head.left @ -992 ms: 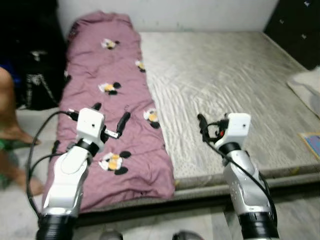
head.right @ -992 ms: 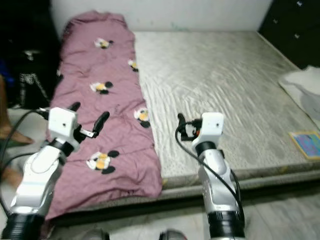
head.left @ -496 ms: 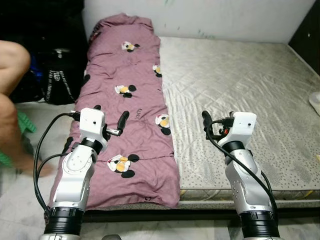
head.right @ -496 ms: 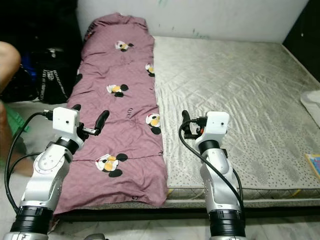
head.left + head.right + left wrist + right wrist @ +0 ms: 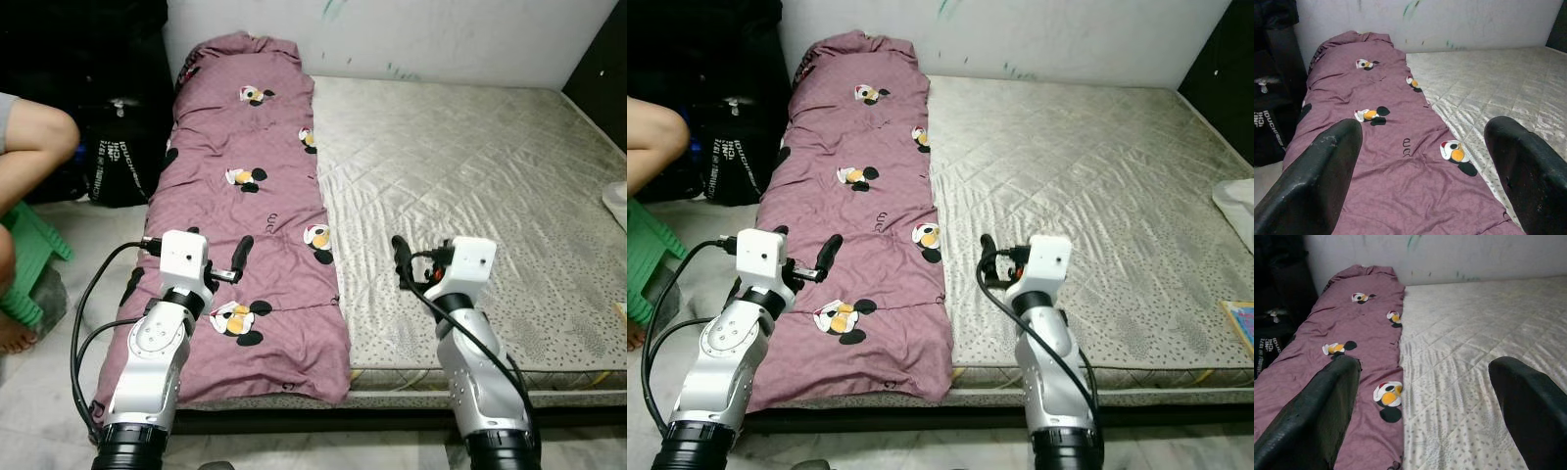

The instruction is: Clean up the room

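Bedroom: a low mattress point(image 5: 470, 176) against a white wall, robot at its foot.
A purple blanket point(image 5: 245, 206) with cartoon-mouse prints lay folded lengthwise along the mattress's left edge. Left end effector point(image 5: 211, 269) hovered above it, right end effector point(image 5: 1004, 259) above bare mattress; both were spread apart and empty, apparently ready to grasp.

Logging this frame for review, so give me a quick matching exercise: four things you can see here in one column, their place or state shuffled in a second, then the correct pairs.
Things:
1. blanket
2. mattress
3. black bag
4. left gripper

Places or states:
A. on the floor beside the bed, on the robot's left
B. fingers open, holding nothing
C. bare, grey and quilted
D. purple, laid along the left side of the bed

Pairs: 1-D, 2-C, 3-A, 4-B
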### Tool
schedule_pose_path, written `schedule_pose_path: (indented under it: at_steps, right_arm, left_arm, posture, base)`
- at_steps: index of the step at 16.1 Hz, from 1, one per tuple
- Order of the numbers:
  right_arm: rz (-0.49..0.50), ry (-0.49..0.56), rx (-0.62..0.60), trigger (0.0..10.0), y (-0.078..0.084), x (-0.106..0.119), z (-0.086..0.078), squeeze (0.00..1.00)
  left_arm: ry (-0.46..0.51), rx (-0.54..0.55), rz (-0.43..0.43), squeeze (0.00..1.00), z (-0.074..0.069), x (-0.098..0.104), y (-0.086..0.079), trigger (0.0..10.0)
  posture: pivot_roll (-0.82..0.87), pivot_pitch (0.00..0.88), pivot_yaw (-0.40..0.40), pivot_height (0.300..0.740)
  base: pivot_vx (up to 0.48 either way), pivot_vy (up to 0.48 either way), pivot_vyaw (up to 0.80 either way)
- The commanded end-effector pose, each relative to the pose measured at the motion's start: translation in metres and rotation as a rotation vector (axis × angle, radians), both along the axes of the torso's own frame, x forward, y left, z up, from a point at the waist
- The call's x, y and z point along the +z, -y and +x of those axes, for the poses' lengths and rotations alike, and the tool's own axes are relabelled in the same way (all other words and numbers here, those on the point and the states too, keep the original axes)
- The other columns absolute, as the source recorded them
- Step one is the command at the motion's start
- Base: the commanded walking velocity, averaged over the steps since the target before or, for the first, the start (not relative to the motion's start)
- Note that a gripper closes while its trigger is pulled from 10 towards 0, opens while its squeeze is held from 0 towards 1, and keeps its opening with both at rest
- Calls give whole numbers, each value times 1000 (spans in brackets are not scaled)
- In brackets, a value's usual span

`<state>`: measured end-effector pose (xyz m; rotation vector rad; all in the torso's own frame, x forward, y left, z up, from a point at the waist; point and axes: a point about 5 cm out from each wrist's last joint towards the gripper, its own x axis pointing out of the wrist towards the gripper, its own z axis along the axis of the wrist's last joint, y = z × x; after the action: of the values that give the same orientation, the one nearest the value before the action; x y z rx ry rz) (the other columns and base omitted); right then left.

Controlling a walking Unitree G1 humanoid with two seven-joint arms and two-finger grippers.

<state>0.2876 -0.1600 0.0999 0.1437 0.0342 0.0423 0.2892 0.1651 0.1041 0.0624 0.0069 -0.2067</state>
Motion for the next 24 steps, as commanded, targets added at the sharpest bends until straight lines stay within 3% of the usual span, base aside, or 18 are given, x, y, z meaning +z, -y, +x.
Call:
schedule_pose_path:
  at_steps: [1,4,17,24]
  right_arm:
    - [-17,27,12,10000,-1,7,-1,0]
    - [-8,18,3,10000,-2,5,-5,0]
    - [-67,-12,85,10000,-7,4,-7,0]
    - [-72,-18,95,10000,-8,4,-3,0]
  left_arm:
    - [-2,-22,3,0,1,3,2,10000]
    - [-9,-70,11,0,1,5,8,10000]
    - [-54,-99,-17,0,-12,-4,18,10000]
    - [-52,-94,-21,0,-8,-3,20,10000]
  posture:
    - [-59,0,-30,740]
    - [-56,0,-35,740]
    - [-63,11,-76,740]
    - [-56,0,-75,740]
  base:
    - [0,0,0]
    - [0,0,533]
    - [0,0,800]
    - [0,0,800]
